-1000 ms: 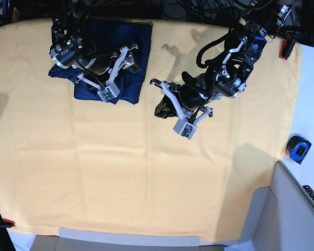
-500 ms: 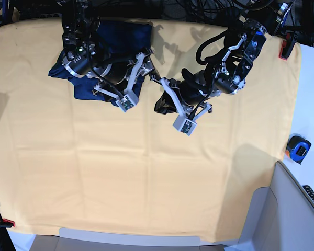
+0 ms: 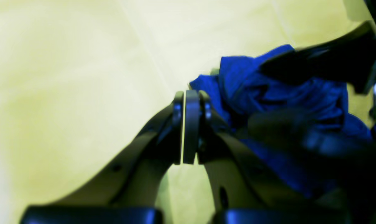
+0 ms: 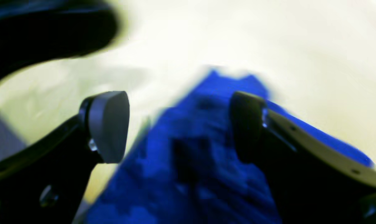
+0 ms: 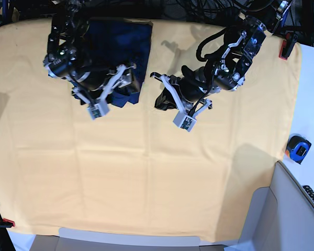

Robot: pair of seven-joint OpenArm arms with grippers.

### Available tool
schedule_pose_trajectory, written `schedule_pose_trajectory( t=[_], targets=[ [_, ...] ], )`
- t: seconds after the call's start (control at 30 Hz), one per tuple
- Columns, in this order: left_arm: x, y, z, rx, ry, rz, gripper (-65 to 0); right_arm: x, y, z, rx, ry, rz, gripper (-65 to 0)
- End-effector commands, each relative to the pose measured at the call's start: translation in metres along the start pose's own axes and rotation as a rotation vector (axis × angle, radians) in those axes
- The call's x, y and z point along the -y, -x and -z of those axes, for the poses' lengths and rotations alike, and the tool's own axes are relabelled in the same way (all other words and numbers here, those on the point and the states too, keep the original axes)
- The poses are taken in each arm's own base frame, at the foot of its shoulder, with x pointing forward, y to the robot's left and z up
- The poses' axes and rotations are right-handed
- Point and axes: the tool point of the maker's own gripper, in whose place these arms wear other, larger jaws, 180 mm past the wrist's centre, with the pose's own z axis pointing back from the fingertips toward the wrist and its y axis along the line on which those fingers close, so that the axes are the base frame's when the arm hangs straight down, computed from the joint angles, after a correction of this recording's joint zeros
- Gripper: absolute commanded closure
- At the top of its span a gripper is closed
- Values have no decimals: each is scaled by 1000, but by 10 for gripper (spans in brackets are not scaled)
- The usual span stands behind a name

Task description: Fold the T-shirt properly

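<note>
Shirt, a dark navy-blue soft knit garment (image 5: 118, 44), sits bunched in a rough folded block at the far-left part of the yellow-orange table cloth (image 5: 146, 178) in the base view, near the cloth's top edge. Its lower edge looks rumpled, not flat.

Right gripper (image 5: 116, 83), black with pale finger frames, hangs over the shirt's lower part. Jaws stand wide apart. The right wrist view confirms it: two dark rounded pads (image 4: 108, 126) with blue fabric (image 4: 191, 161) showing in the gap between them. Nothing is clamped; the view is too blurred to tell whether the pads touch the fabric.

Left gripper (image 5: 161, 97) hangs over bare cloth just beside the shirt's right edge, in the middle of the table's far half. Jaws are pressed together. The left wrist view shows the two fingertips (image 3: 191, 124) meeting with only a thin line between them and no fabric in between. Crumpled blue shirt (image 3: 287, 102) lies just to one side of the closed tips; contact cannot be told. A dark blurred part of the other arm crosses the top right of that view.

Off the cloth, on the white surface at the right edge of the base view, lies a blue-and-black tape measure (image 5: 298, 148). Red clamps (image 5: 287, 46) pin the cloth at its corners.
</note>
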Motion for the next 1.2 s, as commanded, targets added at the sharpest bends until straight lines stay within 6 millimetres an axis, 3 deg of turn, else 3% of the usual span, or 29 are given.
schedule_pose_trajectory(
  t=[0.0, 0.2, 0.27, 0.4, 0.6, 0.77, 1.1, 1.17],
  targets=[
    [2, -14, -3, 42, 7, 15, -4, 9, -12, -11, 89, 0, 56, -495],
    [2, -13, -3, 41, 7, 14, -4, 78, -10, -73, 318, 88, 340, -495],
    [3, -8, -3, 31, 8, 7, -4, 92, -3, -91, 354, 119, 396, -495],
    [4, -6, -3, 27, 12, 5, -4, 114, 26, -105, 369, 158, 528, -495],
    [7, -6, -2, 30, 18, -3, -4, 131, 71, -99, 348, 130, 729, -495],
    [7, -6, -2, 30, 18, -3, -4, 135, 89, -86, 342, 79, 842, -495],
    [8, -6, -2, 29, 19, -2, -4, 136, 82, -82, 359, 62, 844, -491],
    [8, -6, -2, 29, 19, -2, -4, 135, 81, -82, 360, 60, 840, -459]
  ],
)
